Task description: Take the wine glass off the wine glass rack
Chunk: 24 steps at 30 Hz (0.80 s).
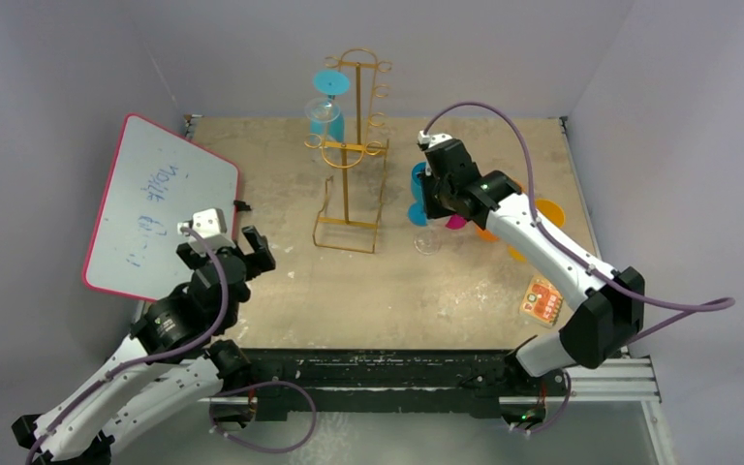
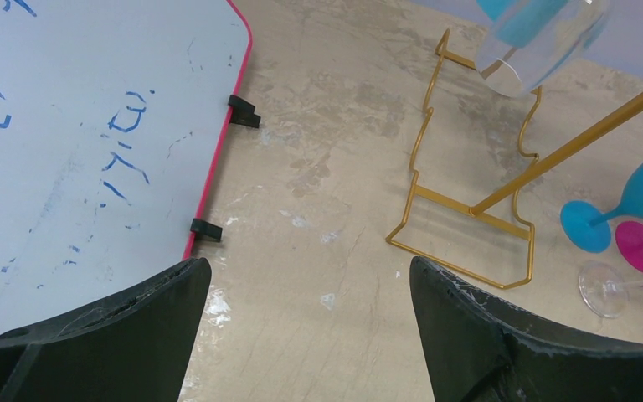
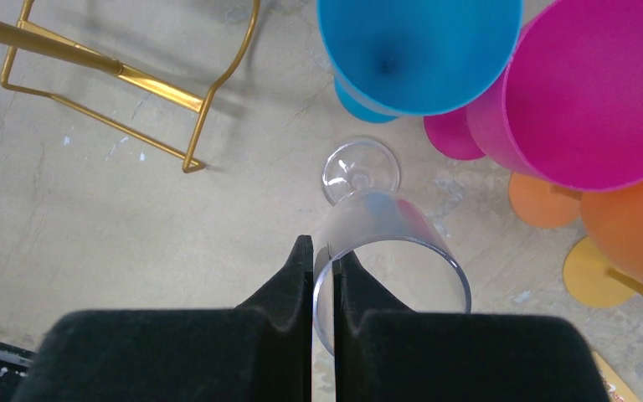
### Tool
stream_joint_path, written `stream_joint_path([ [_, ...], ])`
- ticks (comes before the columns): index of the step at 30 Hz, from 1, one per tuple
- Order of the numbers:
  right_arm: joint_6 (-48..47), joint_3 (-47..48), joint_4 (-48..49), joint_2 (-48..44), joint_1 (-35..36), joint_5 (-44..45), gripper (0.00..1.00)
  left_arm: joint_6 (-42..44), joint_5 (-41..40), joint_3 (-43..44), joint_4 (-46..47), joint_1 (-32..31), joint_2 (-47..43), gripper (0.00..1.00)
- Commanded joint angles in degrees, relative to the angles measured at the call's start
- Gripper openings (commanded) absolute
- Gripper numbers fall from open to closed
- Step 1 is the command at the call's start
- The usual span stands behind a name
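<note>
The gold wire wine glass rack (image 1: pixel 346 184) stands mid-table, its base (image 2: pixel 456 203) also in the left wrist view. A blue glass (image 1: pixel 330 82) and a clear glass (image 1: pixel 323 114) hang upside down from its upper left hooks. To the right of the rack, my right gripper (image 3: pixel 324 247) is shut on the rim wall of a clear wine glass (image 3: pixel 385 222), one finger inside the bowl and one outside. This glass is upright, its foot (image 1: pixel 427 241) at or just above the table. My left gripper (image 2: pixel 308 264) is open over bare table left of the rack, holding nothing.
A blue glass (image 3: pixel 419 42), a magenta glass (image 3: pixel 594 92) and orange glasses (image 3: pixel 628 226) crowd around the held glass at the right. A red-edged whiteboard (image 1: pixel 155 203) leans at the left. A small orange card (image 1: pixel 542 300) lies at the front right.
</note>
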Motion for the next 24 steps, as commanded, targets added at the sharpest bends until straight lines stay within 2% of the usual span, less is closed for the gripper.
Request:
stream_joint_path([
  [1,-1.39,3.10,0.19,1.71,-0.05,-0.19,0.00,-0.92,-1.14,1.66,0.58,0.31,0.84,0.89],
  [6,-1.30,4.79,-1.81,3.38,-0.04,-0.46,0.03,-0.90,-0.91,1.67,0.61,0.33,1.22,0.89],
  [10,-1.04,5.22,-2.51,3.47,0.00,-0.39,0.12,-0.90,-0.92,1.64,0.65,0.31,1.39,0.89],
  [16,-1.98,6.89,-2.77,3.68,-0.01,-1.76,0.10,-0.83,-0.90,1.61,0.59,0.31,1.54,0.89],
  [24,-2.77,8.91,-4.05,4.20,-0.05,-1.61,0.16,-0.84,-0.97,1.64,0.64,0.31,1.54,0.89],
])
